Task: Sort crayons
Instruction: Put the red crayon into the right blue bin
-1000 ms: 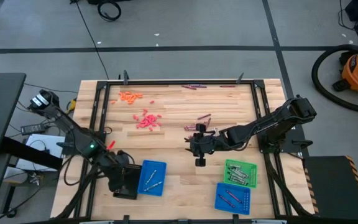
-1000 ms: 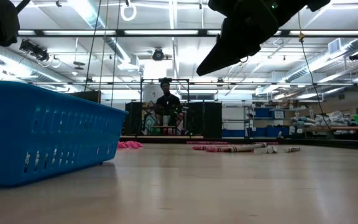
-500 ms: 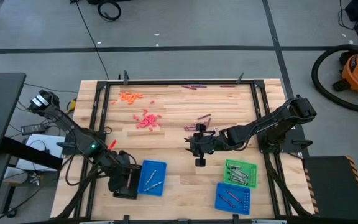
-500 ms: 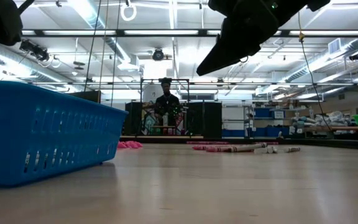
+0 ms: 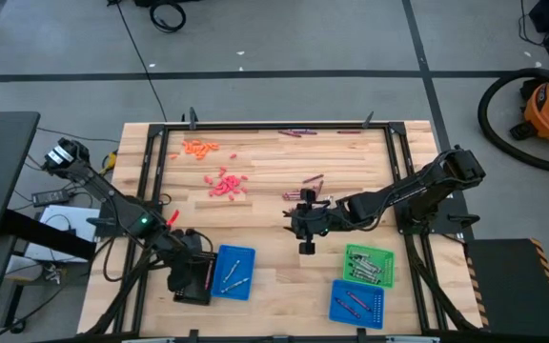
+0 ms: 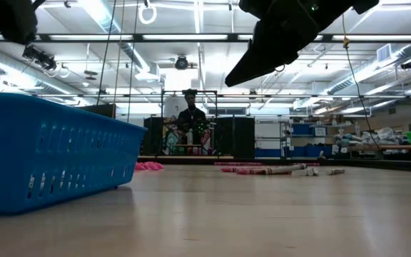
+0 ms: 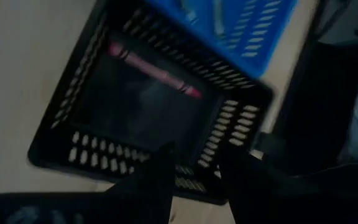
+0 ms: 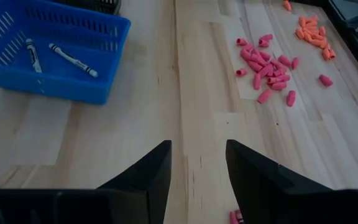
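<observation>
Left end effector [image 7: 194,171] over the black tray [image 7: 67,112], fingers parted, empty; one red-pink crayon [image 7: 154,70] lies in the tray just beyond its tips. Right end effector [image 8: 197,165] above mid-surface [image 8: 185,106], fingers apart, empty; pink crayon pieces [image 8: 267,67] lie ahead, in a pile.

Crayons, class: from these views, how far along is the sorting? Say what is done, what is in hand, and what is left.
Done: a red-pink crayon lies in the black tray; the blue tray beside it holds two more.

In hand: nothing. The left tool hangs open over the black tray, and the right tool is open over bare table.

Left: the pink pile, the orange pile and the dark crayons.
</observation>
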